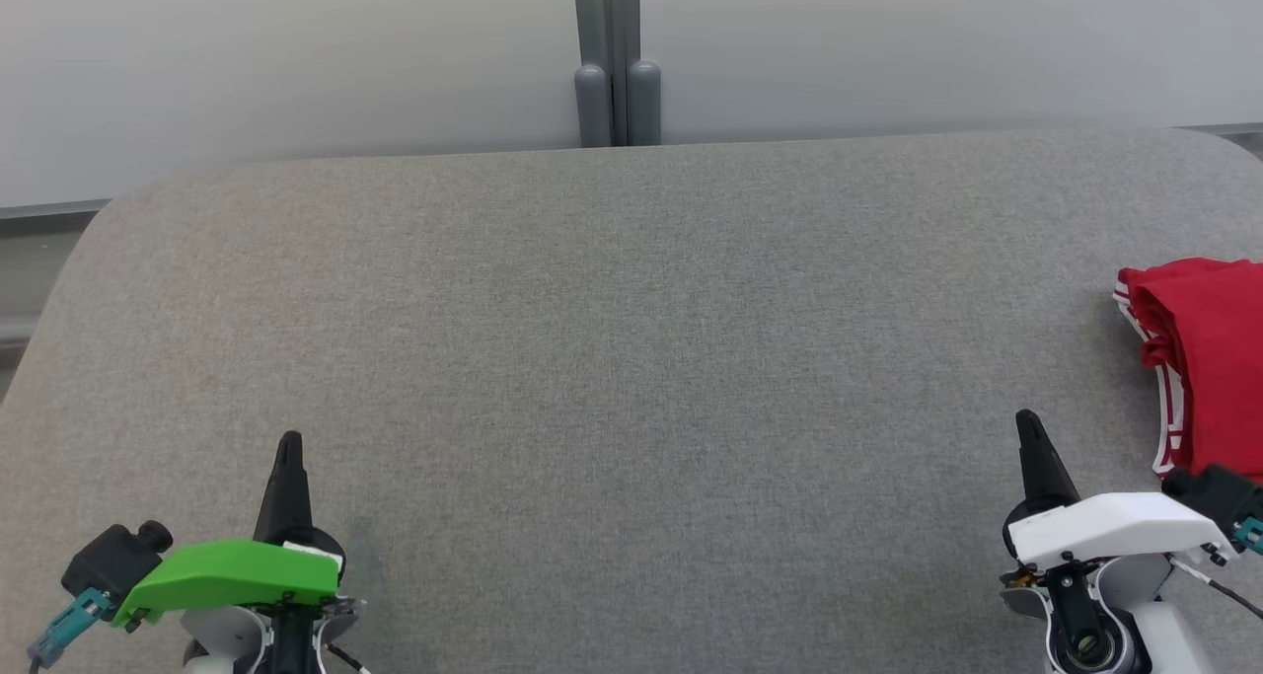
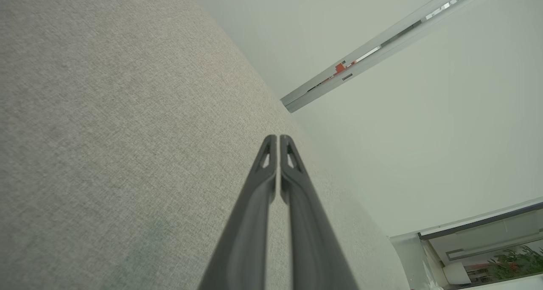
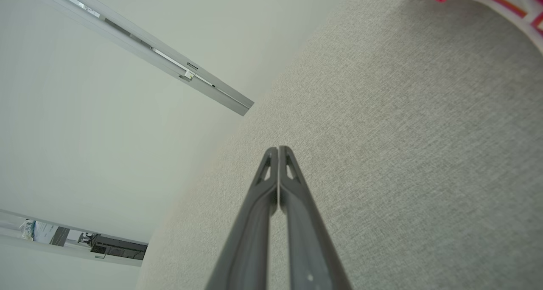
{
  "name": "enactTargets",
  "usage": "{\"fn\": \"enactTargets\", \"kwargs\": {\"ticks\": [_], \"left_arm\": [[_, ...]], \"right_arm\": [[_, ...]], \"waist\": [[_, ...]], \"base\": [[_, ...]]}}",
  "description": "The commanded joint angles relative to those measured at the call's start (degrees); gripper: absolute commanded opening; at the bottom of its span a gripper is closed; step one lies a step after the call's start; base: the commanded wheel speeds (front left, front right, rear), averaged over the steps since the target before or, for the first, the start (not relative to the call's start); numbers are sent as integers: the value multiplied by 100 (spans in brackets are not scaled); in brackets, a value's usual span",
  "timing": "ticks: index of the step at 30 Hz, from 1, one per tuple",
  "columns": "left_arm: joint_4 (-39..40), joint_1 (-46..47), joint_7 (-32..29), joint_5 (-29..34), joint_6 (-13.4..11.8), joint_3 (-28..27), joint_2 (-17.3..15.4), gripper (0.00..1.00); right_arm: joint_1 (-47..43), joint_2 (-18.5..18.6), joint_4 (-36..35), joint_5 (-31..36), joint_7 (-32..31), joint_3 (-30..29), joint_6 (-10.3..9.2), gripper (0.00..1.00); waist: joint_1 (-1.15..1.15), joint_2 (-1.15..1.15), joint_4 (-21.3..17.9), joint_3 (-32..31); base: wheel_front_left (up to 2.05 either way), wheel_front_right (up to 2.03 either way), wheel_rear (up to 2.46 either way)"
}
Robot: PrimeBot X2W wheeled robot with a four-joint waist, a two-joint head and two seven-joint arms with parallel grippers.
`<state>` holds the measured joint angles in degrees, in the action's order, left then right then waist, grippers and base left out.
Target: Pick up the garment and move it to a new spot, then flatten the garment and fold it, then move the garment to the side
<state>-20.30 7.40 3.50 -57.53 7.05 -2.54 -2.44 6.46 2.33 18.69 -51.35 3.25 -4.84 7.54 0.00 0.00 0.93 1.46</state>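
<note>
Left gripper [image 1: 289, 447] and right gripper [image 1: 1028, 425] sit low in the head view, each with its fingers pressed together and empty, over the grey fabric-covered table [image 1: 631, 358]. The red garment [image 1: 1209, 358] with white-striped trim lies folded at the table's right side, near the right gripper. Left wrist view: fingertips meet above bare fabric. Right wrist view: fingertips meet, with the garment's trim in the top right corner

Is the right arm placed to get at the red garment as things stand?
Probably yes. The red garment lies folded on the grey table close to the right of the right gripper, with nothing between. The jaws are shut and must open first.
</note>
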Motion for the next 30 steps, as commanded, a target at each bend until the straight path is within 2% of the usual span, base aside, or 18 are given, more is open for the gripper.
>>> {"fn": "enactTargets", "kwargs": {"ticks": [1, 30], "left_arm": [[102, 3, -43, -161, 19, -41, -38, 0], [353, -66, -497, -1716, 39, -216, -50, 0]], "right_arm": [[34, 33, -92, -182, -42, -21, -3, 0], [3, 50, -279, -2016, -488, -95, -5, 0]], "waist": [[0, 0, -1, -2], [0, 0, -37, -51]], "base": [[0, 0, 0], [0, 0, 0]]}}
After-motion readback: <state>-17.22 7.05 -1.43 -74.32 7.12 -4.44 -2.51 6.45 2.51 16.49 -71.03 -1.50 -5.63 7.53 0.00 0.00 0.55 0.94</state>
